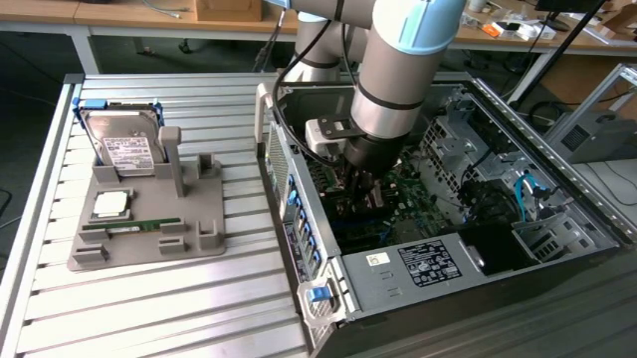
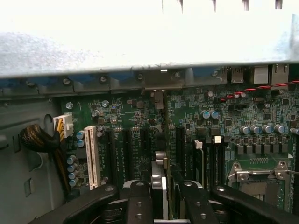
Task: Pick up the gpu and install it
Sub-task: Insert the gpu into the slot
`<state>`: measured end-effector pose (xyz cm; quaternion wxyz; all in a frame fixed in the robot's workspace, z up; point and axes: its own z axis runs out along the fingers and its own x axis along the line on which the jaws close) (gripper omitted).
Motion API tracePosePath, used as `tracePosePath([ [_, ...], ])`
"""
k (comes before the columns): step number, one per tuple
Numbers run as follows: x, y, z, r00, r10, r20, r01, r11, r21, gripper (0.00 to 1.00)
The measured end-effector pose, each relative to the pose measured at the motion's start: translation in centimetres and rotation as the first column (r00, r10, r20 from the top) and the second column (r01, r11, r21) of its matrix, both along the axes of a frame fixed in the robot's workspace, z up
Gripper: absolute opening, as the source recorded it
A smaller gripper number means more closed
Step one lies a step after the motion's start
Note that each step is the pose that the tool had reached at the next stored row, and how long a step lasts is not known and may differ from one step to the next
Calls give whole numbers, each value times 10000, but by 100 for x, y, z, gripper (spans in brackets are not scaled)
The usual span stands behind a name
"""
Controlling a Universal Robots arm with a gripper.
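My gripper (image 1: 363, 188) reaches down into the open computer case (image 1: 298, 224), just above the green motherboard (image 1: 418, 195). In the wrist view its two black fingers (image 2: 138, 200) stand on either side of the gpu (image 2: 159, 173), a thin card seen edge-on with a silvery metal edge. The gripper (image 2: 163, 195) is shut on this card. The card hangs upright over the row of black expansion slots (image 2: 145, 144) on the motherboard (image 2: 219, 107), close above them. I cannot tell whether it touches a slot.
A white slot (image 2: 91, 156) and a dark cable bundle (image 2: 39, 140) lie beside the black slots, with the CPU socket (image 2: 261, 182) on the other side. The case wall (image 2: 140, 42) stands close ahead. Outside, a grey holder (image 1: 199, 239) carries a hard drive (image 1: 124, 145), a processor (image 1: 112, 205) and a memory stick (image 1: 139, 224).
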<state>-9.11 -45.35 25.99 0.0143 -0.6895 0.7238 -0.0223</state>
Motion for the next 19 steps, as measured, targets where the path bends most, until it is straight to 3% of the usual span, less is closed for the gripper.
tracePosePath([
  [5, -1, 13, -1, 10000, 0, 2, 0, 10000, 94, 27],
  [19, -5, 9, 1, 10000, 0, 4, 0, 9999, 112, 27],
])
